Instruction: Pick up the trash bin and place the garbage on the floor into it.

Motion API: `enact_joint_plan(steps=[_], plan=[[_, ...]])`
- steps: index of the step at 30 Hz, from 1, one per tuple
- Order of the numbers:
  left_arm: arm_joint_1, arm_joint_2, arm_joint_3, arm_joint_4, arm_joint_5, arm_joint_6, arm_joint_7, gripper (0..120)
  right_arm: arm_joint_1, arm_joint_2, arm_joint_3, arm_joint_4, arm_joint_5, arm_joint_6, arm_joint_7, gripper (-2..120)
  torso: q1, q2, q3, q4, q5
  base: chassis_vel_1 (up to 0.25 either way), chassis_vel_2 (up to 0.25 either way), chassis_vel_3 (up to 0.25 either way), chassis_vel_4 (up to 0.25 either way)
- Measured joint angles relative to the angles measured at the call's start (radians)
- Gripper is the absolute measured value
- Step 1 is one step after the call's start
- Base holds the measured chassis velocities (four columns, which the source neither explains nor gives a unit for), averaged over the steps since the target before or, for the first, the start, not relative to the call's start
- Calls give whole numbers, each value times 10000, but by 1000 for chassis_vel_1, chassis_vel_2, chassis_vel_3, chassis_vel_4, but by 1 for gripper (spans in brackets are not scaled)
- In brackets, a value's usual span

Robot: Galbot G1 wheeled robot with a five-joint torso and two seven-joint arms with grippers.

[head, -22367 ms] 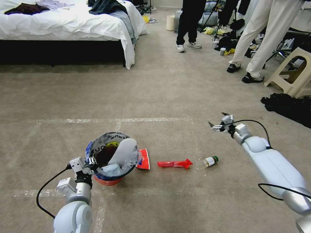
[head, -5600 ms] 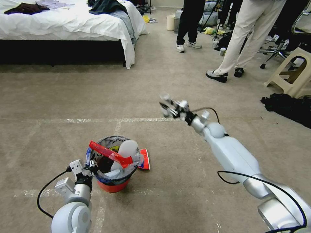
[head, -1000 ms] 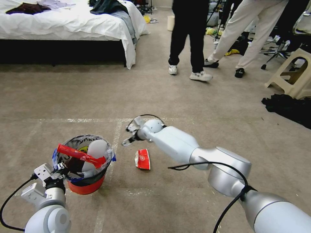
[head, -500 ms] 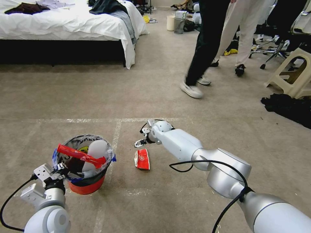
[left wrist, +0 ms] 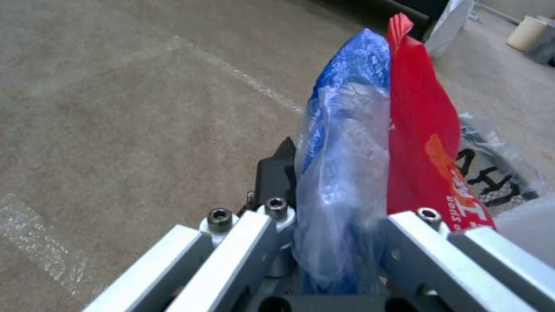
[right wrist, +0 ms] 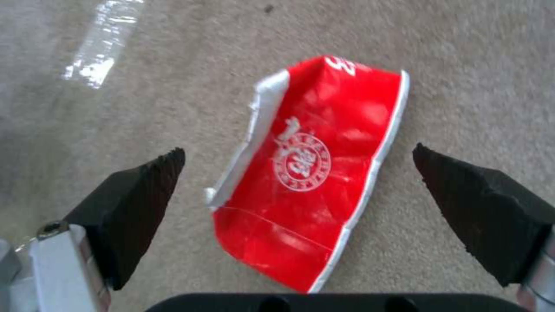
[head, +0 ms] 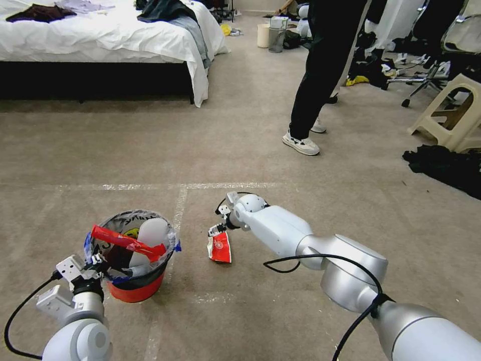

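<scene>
so, from the head view i see my left gripper [head: 95, 260] clamped on the near rim of the trash bin [head: 133, 288], the small red bucket with its clear blue-edged bag, standing on the carpet [head: 280, 165] at the lower left. inside it a long red wrapper [head: 128, 241] lies across the top, next to a white foam piece [head: 150, 233]. my right arm reaches across the middle, and the right gripper [head: 216, 230] sits low, right at the far end of a flat red packet [head: 219, 247] that lies on the floor just to the right of the bin. on the left wrist view, the fingers [left wrist: 277, 173] are closed on the blue-edged plastic bag [left wrist: 347, 164], with the red wrapper [left wrist: 428, 143] pressed close beside it. on the right wrist view, the right gripper [right wrist: 298, 190] is spread wide, its 2 black pads [right wrist: 136, 190] standing on either side of the red packet [right wrist: 312, 173], not touching it; the packet lies flat on the carpet [right wrist: 462, 65], white-edged, with a round white logo, and a strip of clear tape [right wrist: 104, 43] lies nearby.
</scene>
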Motion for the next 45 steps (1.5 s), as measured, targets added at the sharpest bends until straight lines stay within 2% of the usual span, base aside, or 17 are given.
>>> enact_joint_plan(steps=[5,17,25,28,32,34,39,45], plan=[[24,48,8,74,-3,-24,16,4,-272,-8,166,-221,97,595,444,100,1,0,0,-4,0,0,0,0,0],[-17,86,84,210,38,-36,26,4,-838,-13,620,-540,78,1933,676,100,1,0,1,-4,-1,0,0,0,0],[-5,70,141,251,139,-44,34,4,-747,-13,948,-463,-362,2064,-20,96,1,0,1,-2,-1,0,0,0,0],[-33,134,83,312,151,-44,49,4,-466,-13,539,-399,-2164,2554,-848,99,2,0,2,-2,-1,0,0,0,0],[-41,173,47,329,153,-45,41,4,-335,-13,429,-432,-3015,2960,-1229,100,1,1,0,-1,-1,0,0,0,0],[-81,197,21,329,121,-46,13,4,-283,-13,417,-490,-3741,3677,-1627,100,2,0,1,-1,-1,0,0,0,0],[-121,207,55,350,113,-46,4,4,-324,-15,453,-517,-4211,4295,-1968,100,2,0,1,-2,-1,0,0,0,0],[-177,220,94,435,122,-66,7,4,-314,-15,750,-489,-4191,4192,-2838,100,2,0,1,-2,-1,0,0,0,0]])
